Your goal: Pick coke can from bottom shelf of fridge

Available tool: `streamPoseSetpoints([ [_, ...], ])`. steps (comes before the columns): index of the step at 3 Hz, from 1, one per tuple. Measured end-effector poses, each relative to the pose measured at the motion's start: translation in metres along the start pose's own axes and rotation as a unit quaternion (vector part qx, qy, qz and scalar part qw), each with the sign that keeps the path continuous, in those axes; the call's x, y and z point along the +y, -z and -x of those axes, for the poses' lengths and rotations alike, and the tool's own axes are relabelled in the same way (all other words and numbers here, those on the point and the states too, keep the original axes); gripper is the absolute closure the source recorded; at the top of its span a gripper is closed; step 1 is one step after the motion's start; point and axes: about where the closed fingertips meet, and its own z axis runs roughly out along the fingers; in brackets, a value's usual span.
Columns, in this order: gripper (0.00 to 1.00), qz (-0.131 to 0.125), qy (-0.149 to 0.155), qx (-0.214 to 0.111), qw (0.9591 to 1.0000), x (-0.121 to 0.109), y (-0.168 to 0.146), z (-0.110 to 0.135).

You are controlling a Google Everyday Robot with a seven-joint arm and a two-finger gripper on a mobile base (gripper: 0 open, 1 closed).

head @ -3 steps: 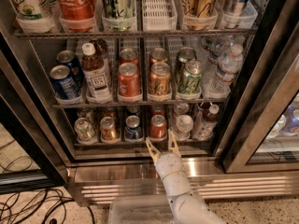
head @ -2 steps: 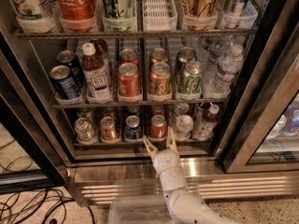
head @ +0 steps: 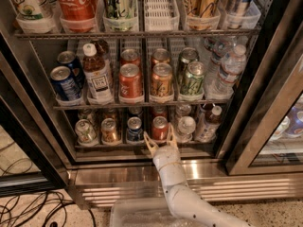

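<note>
**Open gripper at the front rail, coke can between its fingertips**

The gripper (head: pixel 160 140) sits at the front edge of the bottom shelf (head: pixel 109 146), about midway along its rail. It is carried by a white arm (head: pixel 179 193) that rises from the lower edge of the view. Its two fingers (head: pixel 149 143) are spread in a V and grip nothing. Their tips reach up on either side of the lower part of the coke can (head: pixel 159 127); whether they touch it cannot be told.

The coke can stands upright at the shelf's front edge, in a lane near the middle. A blue can (head: pixel 134 129) is just beside it towards the left edge and a clear bottle (head: pixel 185 127) towards the right edge. Further left stand a copper can (head: pixel 110 131) and a silver can (head: pixel 85 131).

Below the rail runs the fridge (head: pixel 123 175) base of shiny steel. The rack above holds a red can (head: pixel 130 81) and an orange can (head: pixel 161 79) at its front edge
</note>
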Motion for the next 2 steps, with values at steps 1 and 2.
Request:
streamPoseSetpoints([
  [1, 0.35, -0.002, -0.002, 0.005, 1.0, -0.0013, -0.0068, -0.004],
  [2, 0.35, -0.006, -0.005, 0.011, 0.9999, -0.0039, -0.0116, -0.0091],
])
